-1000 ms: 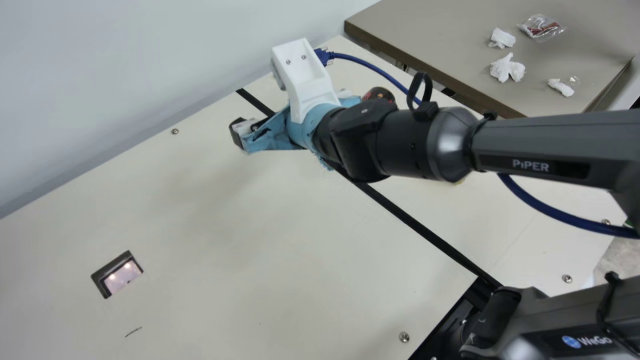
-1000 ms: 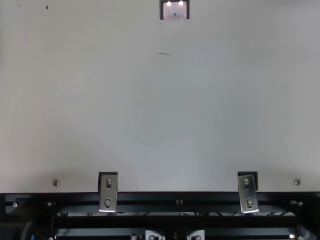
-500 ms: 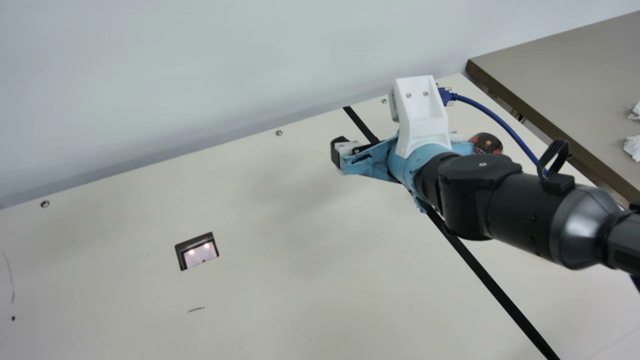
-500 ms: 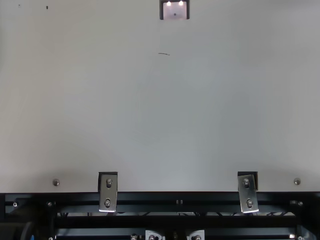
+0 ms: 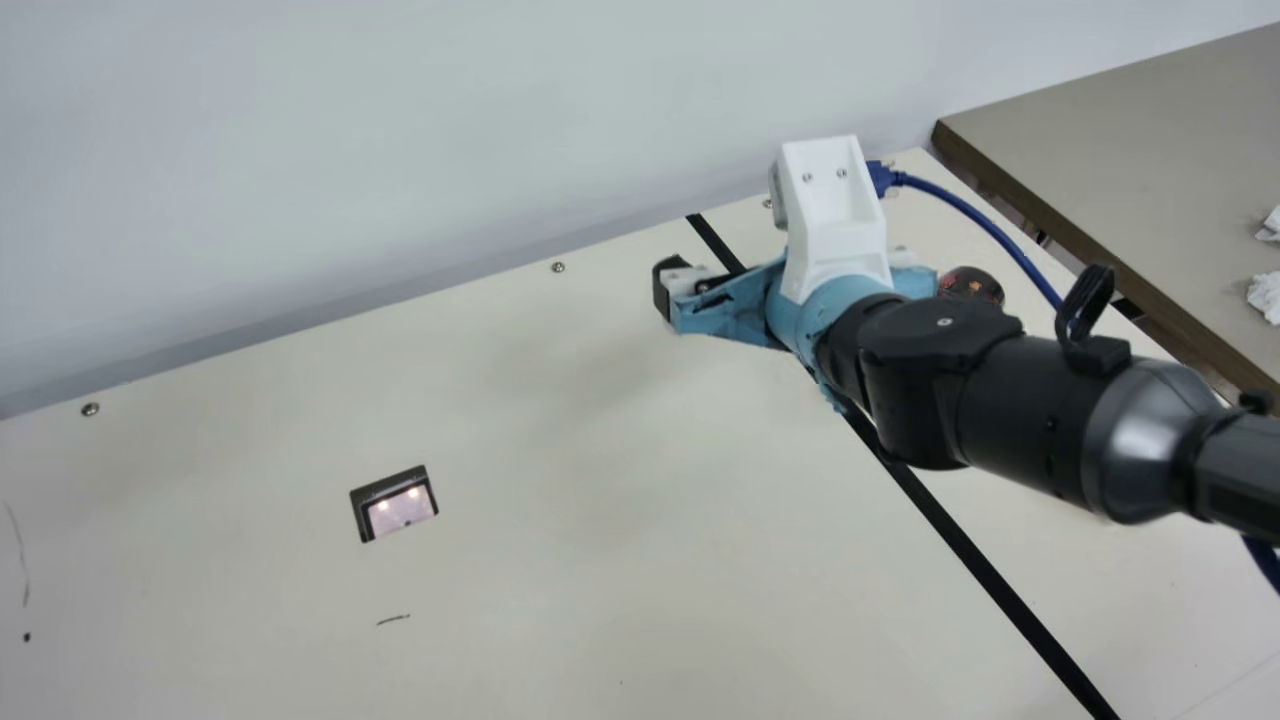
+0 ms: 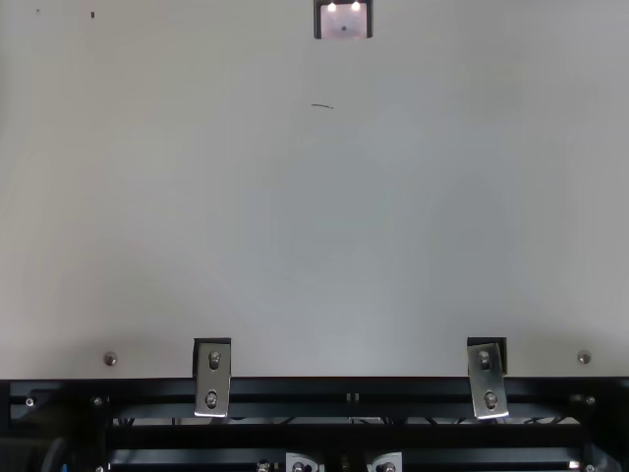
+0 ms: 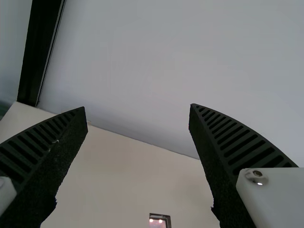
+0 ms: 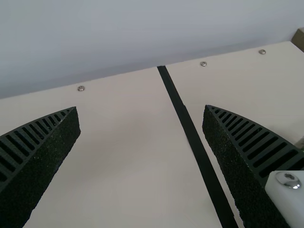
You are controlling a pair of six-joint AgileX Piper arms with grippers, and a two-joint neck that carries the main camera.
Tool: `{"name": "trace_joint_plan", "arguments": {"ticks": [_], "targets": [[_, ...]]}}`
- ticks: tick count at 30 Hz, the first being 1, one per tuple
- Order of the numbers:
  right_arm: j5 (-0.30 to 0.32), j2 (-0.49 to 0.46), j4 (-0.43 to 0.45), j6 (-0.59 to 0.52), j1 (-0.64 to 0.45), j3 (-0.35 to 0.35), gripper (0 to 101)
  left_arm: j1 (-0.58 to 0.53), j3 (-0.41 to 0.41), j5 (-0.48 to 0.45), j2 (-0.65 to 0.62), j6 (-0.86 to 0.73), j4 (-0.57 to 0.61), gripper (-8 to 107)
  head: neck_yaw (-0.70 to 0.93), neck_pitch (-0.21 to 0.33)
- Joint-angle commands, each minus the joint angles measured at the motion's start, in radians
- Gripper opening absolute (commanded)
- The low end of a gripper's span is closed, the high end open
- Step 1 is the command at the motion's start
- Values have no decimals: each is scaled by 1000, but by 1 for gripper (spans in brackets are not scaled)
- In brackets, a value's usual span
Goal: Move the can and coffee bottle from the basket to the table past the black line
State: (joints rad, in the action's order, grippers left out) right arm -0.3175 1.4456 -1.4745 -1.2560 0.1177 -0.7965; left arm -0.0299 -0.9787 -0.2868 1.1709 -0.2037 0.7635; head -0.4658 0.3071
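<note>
Evidently both grippers stand wide and hold nothing, with a dark item beyond the black line

The right gripper [image 5: 825, 290] is above the cream table [image 5: 500, 400] in the main view, close to the black line [image 5: 970, 565]. In the right wrist view its 2 ribbed fingers are spread far apart, with bare table and a stretch of the line framed between them. The left gripper [image 7: 137, 107] also has its 2 fingers well apart in the left wrist view, gripping nothing, with the pale wall [image 7: 156, 61] and table behind.

On the side of the line toward the brown-edged side table [image 5: 1120, 140], a dark, round-topped item [image 5: 971, 284] with reddish marks shows in the main view. It is probably the can or the coffee bottle, though its lower part is hidden behind the right arm.

A blue cable [image 5: 985, 222] runs from the white mount [image 5: 832, 215] on that arm's wrist. 2 white crumpled tissues [image 5: 1266, 292] lie on the side table, at the main view's edge. In the cream table is a small recess [image 5: 396, 503] with 2 bright spots inside, and near it a short dark stroke [image 5: 393, 619]. The top view has 2 metal brackets [image 6: 212, 379] fixed at the table's edge, against the black frame [image 6: 344, 436].
</note>
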Motion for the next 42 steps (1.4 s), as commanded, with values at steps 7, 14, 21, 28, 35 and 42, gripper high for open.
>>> {"name": "trace_joint_plan", "arguments": {"ticks": [7, 14, 21, 28, 35, 42], "targets": [[6, 23, 103, 114, -5, -79, 101, -43, -5, 75, 5, 63, -197, 90, 9, 15], [40, 27, 176, 173, -30, -102, 101, -39, -17, 65, -4, 140, -341, 90, 9, 15], [106, -62, 247, 204, -77, -27, 101, -45, -18, 13, -70, 233, -467, 90, 9, 15], [177, -212, 323, 241, -136, 110, 101, -76, 27, -58, -180, 310, -538, 90, 9, 15], [266, -359, 405, 303, -210, 238, 101, -119, 93, -130, -296, 379, -575, 90, 9, 15], [395, -494, 531, 388, -296, 357, 101, -157, 165, -209, -403, 432, -575, 90, 9, 15]]}}
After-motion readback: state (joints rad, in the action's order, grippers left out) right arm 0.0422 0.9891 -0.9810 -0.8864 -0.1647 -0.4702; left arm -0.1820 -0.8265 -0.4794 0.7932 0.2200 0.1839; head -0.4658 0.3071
